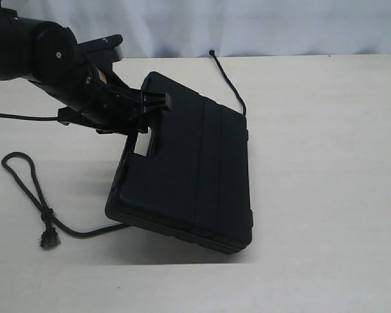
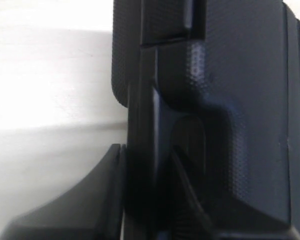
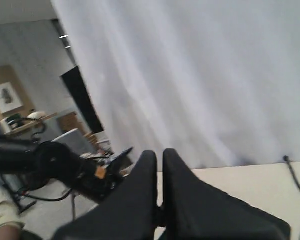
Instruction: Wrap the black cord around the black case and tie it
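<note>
The black case (image 1: 195,163) lies on the table, tilted, with its handle side raised off the surface. My left gripper (image 1: 150,107) is shut on that handle edge beside the cut-out slot. In the left wrist view the case (image 2: 240,100) fills the middle and right of the frame, its rim clamped in the left gripper (image 2: 146,155). The black cord (image 1: 26,179) loops at the left, ends in a frayed tip (image 1: 49,240), passes under the case and comes out at the back to a knobbed tip (image 1: 212,53). My right gripper (image 3: 159,157) is shut on nothing, raised, and out of the exterior view.
The pale table (image 1: 326,195) spreads to the right of the case and in front of it. A white curtain (image 1: 260,26) hangs behind the table's back edge. The right wrist view catches a stretch of the cord (image 3: 296,182) on the table.
</note>
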Robot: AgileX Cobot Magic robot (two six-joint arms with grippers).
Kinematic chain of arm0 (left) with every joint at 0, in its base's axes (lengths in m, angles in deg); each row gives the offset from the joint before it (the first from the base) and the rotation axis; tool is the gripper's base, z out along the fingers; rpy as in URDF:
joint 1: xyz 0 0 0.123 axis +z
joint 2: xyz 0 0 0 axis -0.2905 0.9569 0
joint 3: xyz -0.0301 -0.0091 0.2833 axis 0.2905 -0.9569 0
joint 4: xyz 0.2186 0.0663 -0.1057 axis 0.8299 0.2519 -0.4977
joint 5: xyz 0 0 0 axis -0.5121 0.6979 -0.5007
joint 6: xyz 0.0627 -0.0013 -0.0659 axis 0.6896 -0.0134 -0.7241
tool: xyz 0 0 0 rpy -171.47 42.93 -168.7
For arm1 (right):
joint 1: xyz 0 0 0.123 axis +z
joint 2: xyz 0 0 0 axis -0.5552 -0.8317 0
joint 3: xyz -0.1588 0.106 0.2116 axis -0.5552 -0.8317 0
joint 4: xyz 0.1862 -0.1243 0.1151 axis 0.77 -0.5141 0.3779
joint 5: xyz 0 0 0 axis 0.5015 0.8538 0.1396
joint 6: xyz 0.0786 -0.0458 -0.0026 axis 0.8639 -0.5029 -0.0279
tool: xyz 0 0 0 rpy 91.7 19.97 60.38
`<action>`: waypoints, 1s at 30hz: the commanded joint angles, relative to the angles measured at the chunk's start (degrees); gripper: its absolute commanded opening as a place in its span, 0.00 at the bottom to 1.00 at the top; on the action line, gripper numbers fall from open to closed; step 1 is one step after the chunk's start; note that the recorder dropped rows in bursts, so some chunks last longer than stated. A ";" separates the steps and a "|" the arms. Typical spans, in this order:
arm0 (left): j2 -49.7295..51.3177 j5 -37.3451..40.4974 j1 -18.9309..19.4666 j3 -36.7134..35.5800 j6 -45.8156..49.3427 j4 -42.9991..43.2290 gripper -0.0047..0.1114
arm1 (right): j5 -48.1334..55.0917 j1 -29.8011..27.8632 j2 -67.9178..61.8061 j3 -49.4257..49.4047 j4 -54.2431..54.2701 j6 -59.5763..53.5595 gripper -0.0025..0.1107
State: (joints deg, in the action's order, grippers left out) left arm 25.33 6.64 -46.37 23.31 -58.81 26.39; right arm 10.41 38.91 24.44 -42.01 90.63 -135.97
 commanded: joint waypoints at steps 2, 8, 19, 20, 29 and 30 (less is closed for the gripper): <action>-1.21 -1.51 0.12 1.87 -1.05 -1.19 0.04 | 9.70 -0.36 -9.90 7.73 -0.10 -2.87 0.06; -1.21 2.44 0.12 6.26 -1.05 -1.19 0.04 | 9.62 -0.36 -23.22 13.13 -10.28 1.25 0.06; -1.21 5.87 0.12 10.41 -1.05 -1.02 0.04 | 1.87 5.99 -30.88 17.63 -23.92 7.48 0.06; -1.21 5.86 0.12 10.41 -1.16 -1.12 0.04 | -1.60 8.53 -30.88 17.63 -26.98 9.12 0.06; -1.21 5.86 0.12 10.41 -1.16 -1.01 0.04 | -23.00 32.35 -36.17 17.63 -73.17 44.87 0.06; -1.21 5.86 0.12 10.41 -1.16 -1.01 0.04 | -23.73 34.21 -37.66 17.74 -77.84 48.76 0.06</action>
State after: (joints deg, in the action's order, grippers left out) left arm 25.33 15.27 -46.37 32.61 -59.14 26.29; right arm -9.40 68.33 -10.40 -24.68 27.39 -99.81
